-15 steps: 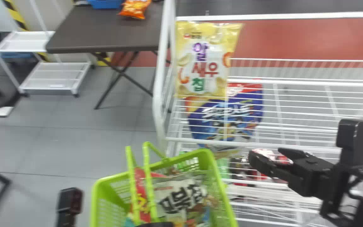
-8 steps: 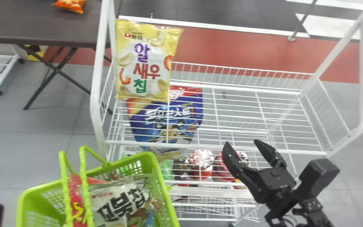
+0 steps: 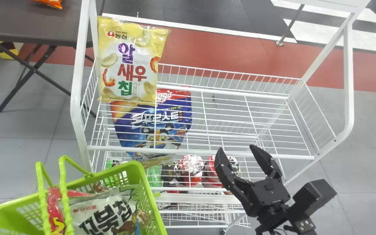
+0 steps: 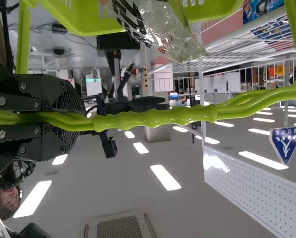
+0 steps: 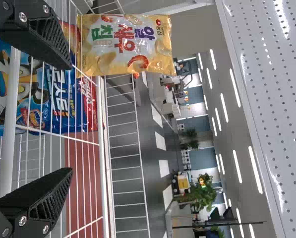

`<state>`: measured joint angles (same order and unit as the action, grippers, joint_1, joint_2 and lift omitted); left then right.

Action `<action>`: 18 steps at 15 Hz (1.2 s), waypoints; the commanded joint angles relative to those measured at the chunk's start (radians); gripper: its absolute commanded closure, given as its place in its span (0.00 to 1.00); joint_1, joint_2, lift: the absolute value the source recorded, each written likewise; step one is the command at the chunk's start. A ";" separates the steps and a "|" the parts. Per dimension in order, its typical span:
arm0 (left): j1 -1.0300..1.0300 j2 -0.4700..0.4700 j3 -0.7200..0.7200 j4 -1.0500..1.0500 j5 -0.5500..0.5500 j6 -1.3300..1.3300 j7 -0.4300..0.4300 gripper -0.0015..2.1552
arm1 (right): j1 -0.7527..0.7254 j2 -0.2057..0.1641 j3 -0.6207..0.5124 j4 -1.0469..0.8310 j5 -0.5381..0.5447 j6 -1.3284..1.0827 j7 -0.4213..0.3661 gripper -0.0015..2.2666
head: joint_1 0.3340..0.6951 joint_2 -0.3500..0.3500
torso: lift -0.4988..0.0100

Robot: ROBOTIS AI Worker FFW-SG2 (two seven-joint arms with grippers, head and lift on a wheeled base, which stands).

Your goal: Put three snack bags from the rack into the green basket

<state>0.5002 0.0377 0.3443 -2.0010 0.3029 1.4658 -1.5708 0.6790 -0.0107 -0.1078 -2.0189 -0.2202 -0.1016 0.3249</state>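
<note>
The big white rack (image 3: 349,71) is in front. The green basket (image 3: 151,199) is by its near left corner, with a white bag (image 3: 104,209) and a red bag (image 3: 54,197) inside. A blue bag (image 3: 135,130) is under the top shelf's wires. A yellow bag (image 3: 127,65) is up on the top shelf, at the left. The right gripper (image 3: 236,147) has its fingers wide apart, near the rack's front. The left gripper (image 4: 81,119) squeezes the basket's handles (image 4: 157,118).
</note>
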 commanded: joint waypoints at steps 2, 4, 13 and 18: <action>0.004 0.001 0.015 -0.004 0.010 0.000 -0.010 1.00 | 0.002 0.000 0.022 -0.003 0.024 0.003 -0.017 0.04 | 1.00 0.20 | 0.98; 0.008 0.001 0.019 -0.004 0.013 0.000 -0.010 1.00 | 0.002 0.000 0.033 -0.006 0.027 0.003 -0.024 0.04 | 1.00 0.22 | 0.98; 0.037 0.001 0.032 -0.012 0.022 0.000 -0.010 1.00 | 0.024 0.000 0.082 -0.023 0.045 0.009 -0.052 0.04 | 1.00 0.31 | 0.98; 0.040 0.002 0.032 -0.013 0.022 -0.006 -0.010 1.00 | 0.030 0.000 0.091 -0.034 0.045 0.009 -0.061 0.04 | 1.00 0.33 | 0.98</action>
<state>0.5399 0.0395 0.3752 -2.0139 0.3252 1.4596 -1.5708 0.7072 -0.0107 -0.0203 -2.0514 -0.1748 -0.0932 0.2674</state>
